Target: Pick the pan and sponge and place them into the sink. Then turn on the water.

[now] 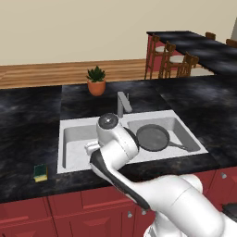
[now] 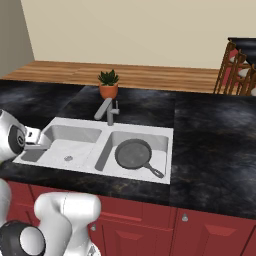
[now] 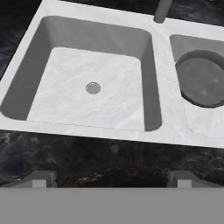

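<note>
1. Gripper [image 3: 111,178] hangs empty over the counter's front edge beside the left basin, its two tips spread wide apart
2. Pan [image 1: 152,137] already lies flat in the right basin of the sink [image 1: 69,124]; handle toward the right wall
3. Sponge [image 1: 40,172] sits on the dark counter [image 1: 23,134], left of the sink, near the front edge
4. Next, I judge: swing left, centre the tips over the sponge, descend squarely; close across its short sides
</note>
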